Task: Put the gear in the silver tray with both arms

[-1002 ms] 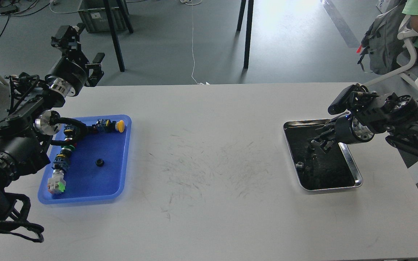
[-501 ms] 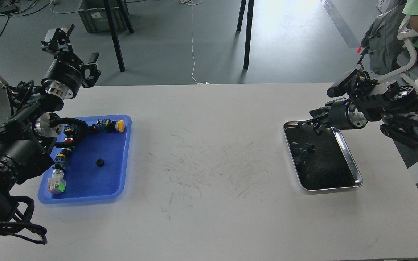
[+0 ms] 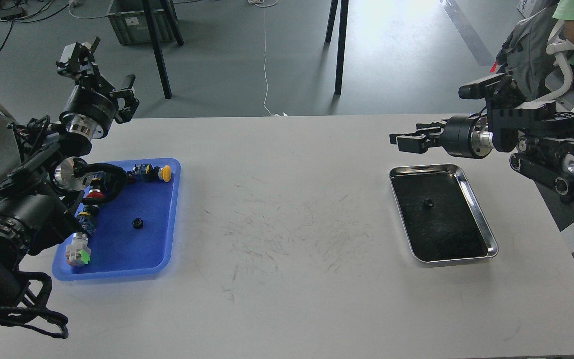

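A white tabletop (image 3: 287, 239) carries a shiny rectangular silver tray (image 3: 481, 219) near its right edge, holding a small black gear (image 3: 428, 203). The empty right gripper (image 3: 400, 141), jaws narrowly parted, should clear upward; the left gripper (image 3: 100, 67) is spread wide.

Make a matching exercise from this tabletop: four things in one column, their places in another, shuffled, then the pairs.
Things
1. small black gear
2. yellow-capped push button
3. right gripper
4. left gripper

Places
A. far right corner of the blue tray
B. raised beyond the table's far left edge
C. on the bottom of the silver tray
D. in the air past the silver tray's far rim

Pairs: 1-C, 2-A, 3-D, 4-B
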Robot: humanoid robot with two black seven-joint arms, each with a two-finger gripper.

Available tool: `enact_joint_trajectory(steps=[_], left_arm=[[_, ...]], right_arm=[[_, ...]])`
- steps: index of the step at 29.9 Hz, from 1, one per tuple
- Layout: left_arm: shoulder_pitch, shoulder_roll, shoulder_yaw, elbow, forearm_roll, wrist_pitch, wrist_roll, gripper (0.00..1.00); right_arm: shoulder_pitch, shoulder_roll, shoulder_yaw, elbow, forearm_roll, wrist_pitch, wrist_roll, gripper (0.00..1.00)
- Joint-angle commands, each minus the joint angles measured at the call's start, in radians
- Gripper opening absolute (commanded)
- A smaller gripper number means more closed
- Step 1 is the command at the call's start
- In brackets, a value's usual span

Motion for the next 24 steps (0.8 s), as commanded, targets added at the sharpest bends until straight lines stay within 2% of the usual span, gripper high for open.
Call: enact_joint_trajectory(steps=[1,9,19,24], left_arm=[[0.0,-0.009,-0.014,-0.004,-0.004,-0.007,0.0,0.99],[-0.003,-0.04,-0.003,-0.004,-0.003,-0.007,0.0,0.99],[-0.003,-0.056,0.012,-0.004,0.02,-0.003,0.0,0.99],[-0.014,-0.048,0.138,0.005,0.042,0.089,0.0,0.99]], right_arm=[[0.0,0.002,0.04,-0.006,0.078,0.0,0.0,0.82],[-0.05,0.002,0.229,-0.009,0.29,-0.009,0.0,0.84],[-0.109,-0.009,0.344,-0.01,0.399,-0.012,0.0,0.84],[-0.132,-0.007,0.382,-0.012,0.422,-0.018,0.0,0.84]])
